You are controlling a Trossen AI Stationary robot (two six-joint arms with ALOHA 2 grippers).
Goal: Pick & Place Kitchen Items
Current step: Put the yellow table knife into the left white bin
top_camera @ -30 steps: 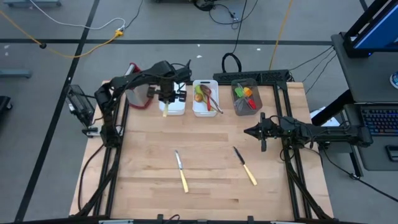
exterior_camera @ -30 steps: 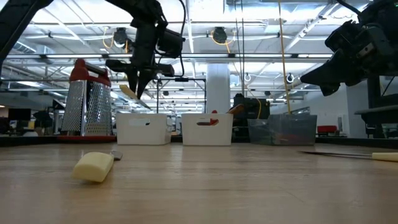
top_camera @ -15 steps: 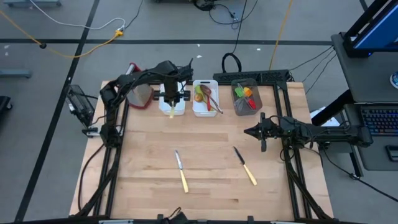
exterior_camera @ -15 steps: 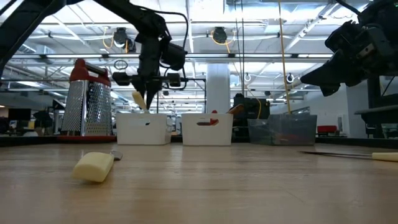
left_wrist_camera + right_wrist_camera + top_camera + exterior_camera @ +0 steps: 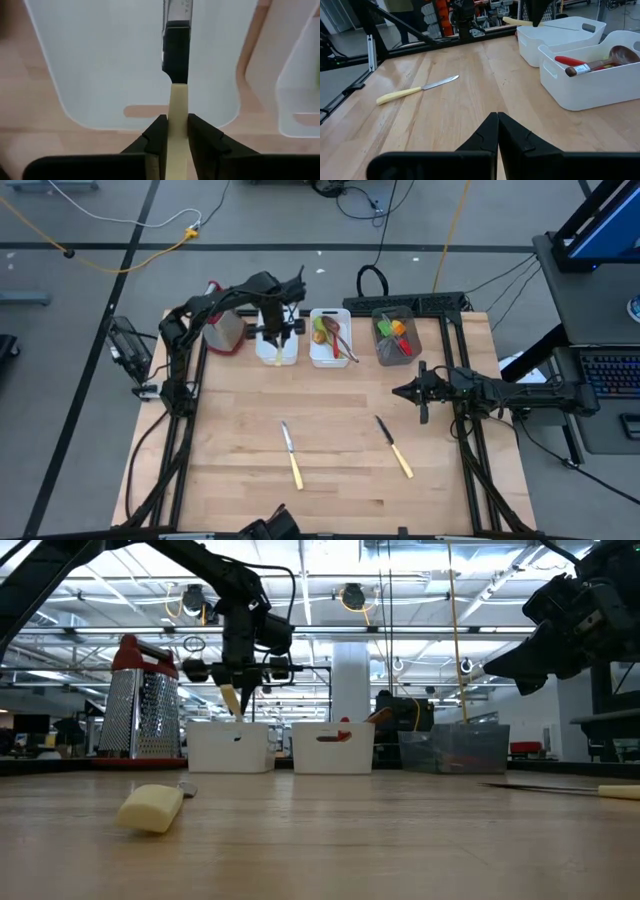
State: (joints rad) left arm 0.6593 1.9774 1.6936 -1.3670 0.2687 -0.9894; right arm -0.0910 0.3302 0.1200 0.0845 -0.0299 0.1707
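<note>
Now | step: placing — your left gripper (image 5: 173,131) clasps a cream-handled knife (image 5: 176,75) above the left white tray (image 5: 100,60) | next: release it inside | right gripper (image 5: 497,131) clenched, idle over the desk (image 5: 330,430)

Three trays stand in a row along the table's (image 5: 330,470) far edge. The box grater (image 5: 222,330) stands left of the leftmost tray (image 5: 288,352). The middle tray (image 5: 328,358) holds spoons; the rightmost tray (image 5: 386,352) holds spatulas. The left gripper (image 5: 274,340) hangs over the leftmost tray, a knife (image 5: 176,90) between its fingers (image 5: 156,137), blade over the tray's floor. Two more knives lie on the open table nearer the front: one (image 5: 290,454) left of centre, the other (image 5: 394,447) right of it. The right gripper (image 5: 420,393) hovers near the right edge, behind that second knife.
</note>
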